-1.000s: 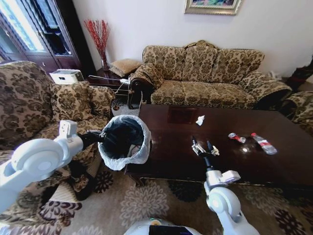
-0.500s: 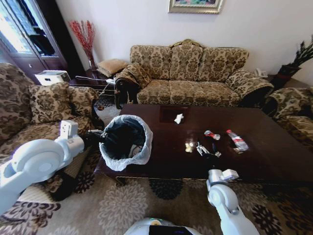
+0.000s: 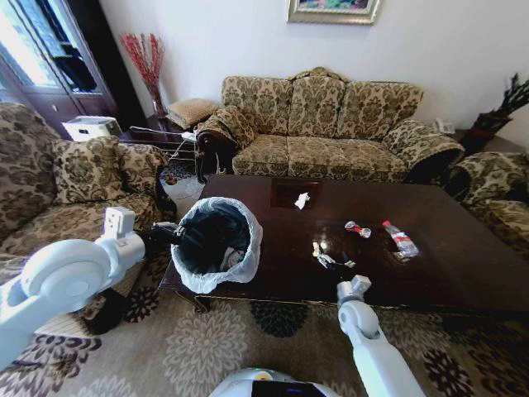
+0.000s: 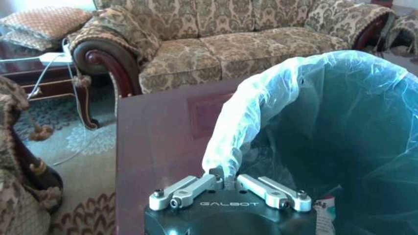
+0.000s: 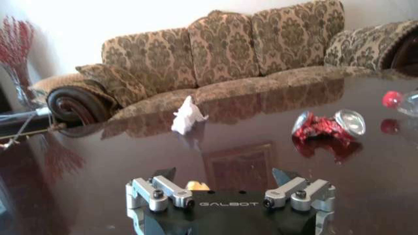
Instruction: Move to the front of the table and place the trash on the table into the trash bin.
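Note:
The table (image 3: pixel 463 256) of dark glossy wood lies in front of me. My left gripper (image 3: pixel 169 234) is shut on the bag-lined rim of the trash bin (image 3: pixel 216 244) and holds it at the table's near left corner; the left wrist view shows its fingers (image 4: pixel 225 178) pinching the white liner (image 4: pixel 307 93). Low over the table, my right gripper (image 3: pixel 326 258) is open, with a yellow scrap (image 5: pixel 196 185) just ahead between its fingers. Farther back lie a crumpled white wrapper (image 3: pixel 302 199), a crushed red can (image 3: pixel 357 229) and a clear bottle (image 3: pixel 401 238).
A patterned sofa (image 3: pixel 331 124) stands behind the table. Matching armchairs sit at the left (image 3: pixel 58 182) and far right (image 3: pixel 496 178). A floral rug (image 3: pixel 248 339) covers the floor at the table's near edge. A printed wrapper (image 4: pixel 324 220) lies inside the bin.
The camera swung and the table came more to the centre of the view. My right gripper slid left to the yellow scrap. The left gripper still holds the bin.

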`<state>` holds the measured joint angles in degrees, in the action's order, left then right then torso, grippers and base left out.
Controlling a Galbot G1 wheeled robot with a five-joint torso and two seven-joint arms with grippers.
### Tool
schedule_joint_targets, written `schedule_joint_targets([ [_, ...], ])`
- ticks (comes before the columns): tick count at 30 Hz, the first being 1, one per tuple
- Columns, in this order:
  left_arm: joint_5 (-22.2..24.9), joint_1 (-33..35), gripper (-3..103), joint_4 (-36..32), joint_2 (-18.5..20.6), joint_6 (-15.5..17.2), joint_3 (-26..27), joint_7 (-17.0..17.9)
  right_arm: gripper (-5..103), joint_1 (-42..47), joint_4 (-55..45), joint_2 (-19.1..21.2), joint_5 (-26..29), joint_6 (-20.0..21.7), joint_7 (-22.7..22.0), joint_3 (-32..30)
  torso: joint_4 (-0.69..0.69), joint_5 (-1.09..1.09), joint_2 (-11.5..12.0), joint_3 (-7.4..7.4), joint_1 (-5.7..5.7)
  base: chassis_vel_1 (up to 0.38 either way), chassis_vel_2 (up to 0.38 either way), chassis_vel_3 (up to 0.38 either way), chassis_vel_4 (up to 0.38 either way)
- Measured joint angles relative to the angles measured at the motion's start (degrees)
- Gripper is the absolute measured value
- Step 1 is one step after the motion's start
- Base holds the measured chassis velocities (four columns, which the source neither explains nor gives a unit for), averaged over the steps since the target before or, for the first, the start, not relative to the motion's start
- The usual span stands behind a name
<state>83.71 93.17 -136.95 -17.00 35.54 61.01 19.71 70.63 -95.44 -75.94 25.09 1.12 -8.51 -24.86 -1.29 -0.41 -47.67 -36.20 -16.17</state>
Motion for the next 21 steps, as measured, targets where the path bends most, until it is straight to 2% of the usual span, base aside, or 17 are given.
schedule_joint_targets([
  [3, -0.08, 0.02, 0, 0.0, -0.05, -0.16, -0.09, -0.06, 93, -1.02, 1.43, -0.73, -0.55, 0.08, -0.22, 0.16, 0.02, 0.0, 0.0, -0.01, -0.01, 0.0, 0.0, 0.0, 0.0],
  [6, -0.12, 0.06, 0, -0.01, -0.07, -0.24, -0.09, -0.42, 81, -1.78, 3.08, -0.89, -0.55, 0.47, -0.13, 0.69, 0.0, -0.05, 0.01, -0.01, -0.01, 0.0, 0.0, 0.0, 0.0],
  [7, -0.12, 0.06, 0, -0.01, -0.07, -0.24, -0.09, -0.42, 81, -1.78, 3.08, -0.89, -0.55, 0.47, -0.13, 0.69, 0.0, -0.05, 0.01, -0.01, -0.01, 0.0, 0.0, 0.0, 0.0],
  [10, -0.13, 0.06, 0, -0.01, -0.06, -0.35, -0.09, -0.54, 69, -2.01, 3.67, -0.94, -0.61, 0.5, 0.85, 1.33, -0.03, -0.06, 0.0, 0.0, 0.0, 0.0, 0.0, 0.0, 0.0],
  [13, -0.13, 0.06, 0, -0.02, 0.02, -0.38, -0.09, -0.62, 65, -2.25, 3.89, -1.19, -0.72, 0.83, 1.22, 1.62, -0.02, -0.05, 0.01, 0.0, 0.0, 0.0, 0.0, 0.0, 0.0],
  [14, -0.13, 0.06, 0, -0.02, 0.09, -0.4, -0.09, -0.65, 55, -2.57, 4.38, -1.42, -0.84, 1.02, 1.27, 1.78, -0.01, -0.04, 0.01, 0.0, 0.0, 0.0, 0.0, 0.0, 0.0],
  [16, -0.13, 0.06, 0, -0.02, 0.11, -0.44, -0.09, -0.66, 55, -2.73, 4.65, -1.48, -0.87, 1.14, 1.27, 1.91, -0.01, -0.03, 0.01, 0.0, 0.0, 0.0, 0.0, 0.0, 0.0],
  [19, -0.13, 0.06, 0, -0.16, 0.07, -0.5, -0.1, -0.67, 38, -3.17, 5.41, -1.87, -0.73, 2.01, 0.94, 2.39, -0.01, -0.03, 0.01, 0.0, 0.0, 0.0, 0.0, 0.0, 0.0],
  [20, -0.13, 0.06, 0, -0.16, 0.07, -0.5, -0.1, -0.67, 38, -3.17, 5.41, -1.87, -0.73, 2.01, 0.94, 2.39, -0.01, -0.03, 0.01, 0.0, 0.0, 0.0, 0.0, 0.0, 0.0],
  [21, -0.13, 0.06, 0, -0.22, -0.04, -0.5, -0.1, -0.67, 33, -3.17, 5.5, -2.04, -0.75, 2.07, 0.96, 2.45, -0.01, -0.03, 0.01, 0.0, 0.0, 0.0, 0.0, 0.0, 0.0],
])
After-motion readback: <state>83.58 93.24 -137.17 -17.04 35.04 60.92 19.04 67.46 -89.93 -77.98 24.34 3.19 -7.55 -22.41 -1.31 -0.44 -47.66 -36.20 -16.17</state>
